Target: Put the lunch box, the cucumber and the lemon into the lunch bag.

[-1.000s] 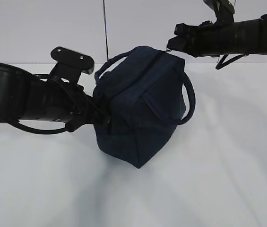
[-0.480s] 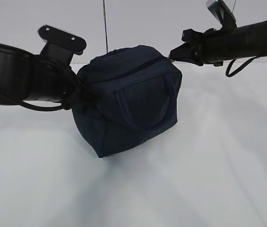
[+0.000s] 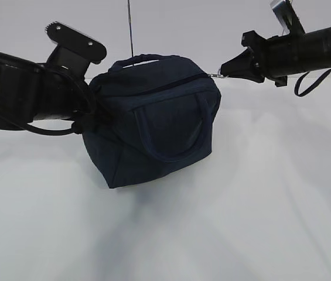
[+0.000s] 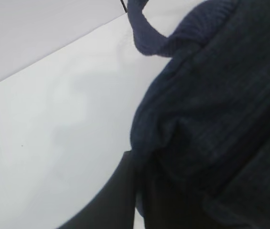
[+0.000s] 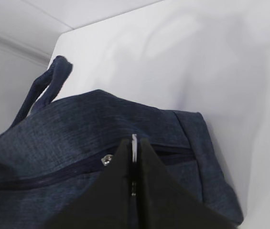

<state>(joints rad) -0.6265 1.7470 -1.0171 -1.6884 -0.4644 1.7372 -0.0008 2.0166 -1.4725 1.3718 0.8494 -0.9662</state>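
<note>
The navy lunch bag (image 3: 153, 120) hangs tilted between the two arms, its lower corner touching or just clear of the white bench (image 3: 259, 222), well back from the front edge and near the rear edge where the bench meets the pale wall (image 3: 183, 23); wide bare bench lies in front of it and to either side. The left gripper (image 3: 92, 120) is clamped on the fabric at the bag's left end; the left wrist view shows the cloth (image 4: 211, 119) bunched against its dark finger (image 4: 120, 191). The right gripper (image 3: 228, 69) has its jaws pinched together on the zipper's metal ring pull (image 5: 134, 145) at the bag's upper right corner; the zipper line (image 5: 53, 179) runs closed along the top. One loop handle (image 3: 177, 132) hangs flat on the near face; the other (image 3: 136, 60) arches over the top. The bench is plain, smooth and matte, with soft shadows beneath the bag; a thin dark cable (image 3: 130, 26) runs down the wall behind.
</note>
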